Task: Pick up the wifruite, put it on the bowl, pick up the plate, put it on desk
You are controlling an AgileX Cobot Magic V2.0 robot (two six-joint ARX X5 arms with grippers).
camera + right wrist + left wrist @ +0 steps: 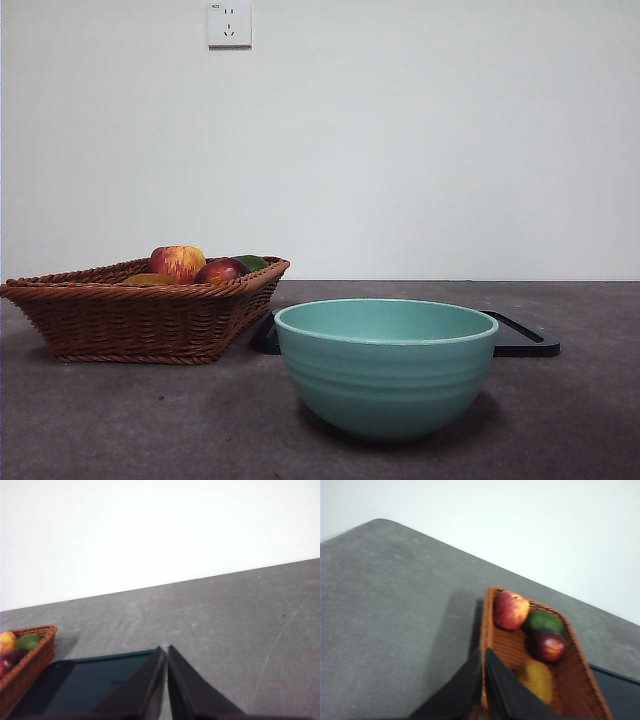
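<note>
The wifruite point(536, 679), a dull yellowish-brown oval, lies in a wicker basket point(487, 630) beside a streaked apple point(511, 610), a green fruit point(545, 621) and a dark red fruit point(549, 646). In the front view only its top point(150, 280) shows over the basket rim point(120, 292). The teal bowl point(386, 365) stands empty at the front centre. Behind it lies the plate point(522, 338), flat, black and rectangular. My left gripper point(483, 651) is shut, held back short of the basket. Held back short of the plate, my right gripper point(165, 648) is shut too. Neither arm shows in the front view.
The desk point(580, 420) is dark grey and mottled, with a white wall behind it and a socket point(229, 24) high up. The basket point(30, 662) stands just left of the plate, nearly touching it.
</note>
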